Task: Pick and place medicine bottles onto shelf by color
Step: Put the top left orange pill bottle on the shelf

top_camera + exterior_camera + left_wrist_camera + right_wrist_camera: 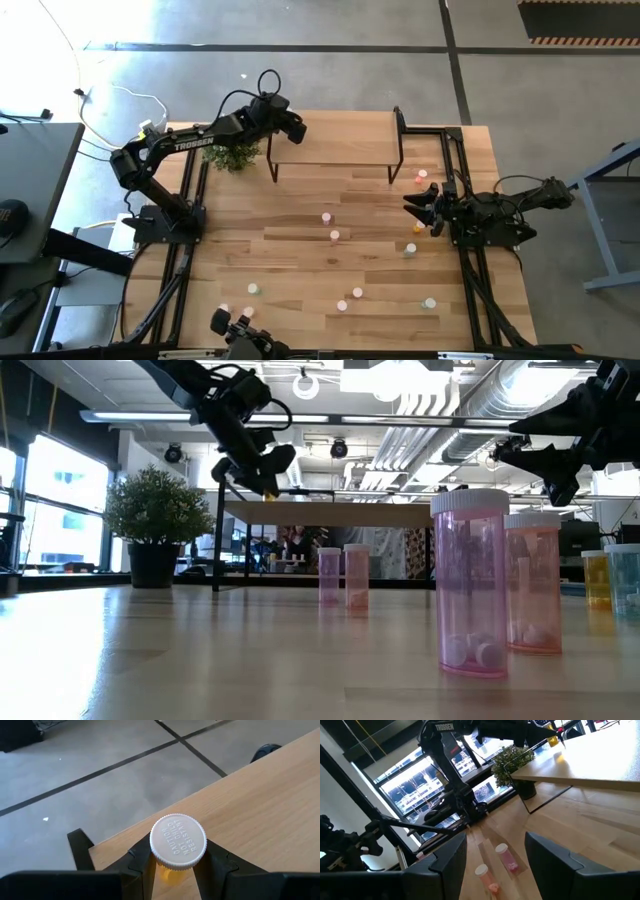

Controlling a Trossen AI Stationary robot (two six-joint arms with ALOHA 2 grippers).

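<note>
My left gripper (294,129) is over the left end of the shelf (335,141), shut on an orange medicine bottle (178,841) with a white cap. The shelf has a light wood top on black legs and stands at the table's far side. Whether the bottle's base touches the shelf top, I cannot tell. Several more bottles, pink, orange and pale green, stand upright on the tabletop (326,216) (357,293) (410,250). My right gripper (412,208) waits open at the table's right edge, with nothing between its fingers (451,862). My left gripper pinches the orange bottle's body just below the cap (169,872) between its two fingers (141,865), one on each side. The fingers come slanting down from the table's left. The bottle stands upright in the hold, cap up, over the shelf top (260,810).
A green potted plant (233,155) stands just left of the shelf, under my left arm. A pink and an orange bottle are close to the low camera at the near edge. Black frame rails (462,170) run along both table sides.
</note>
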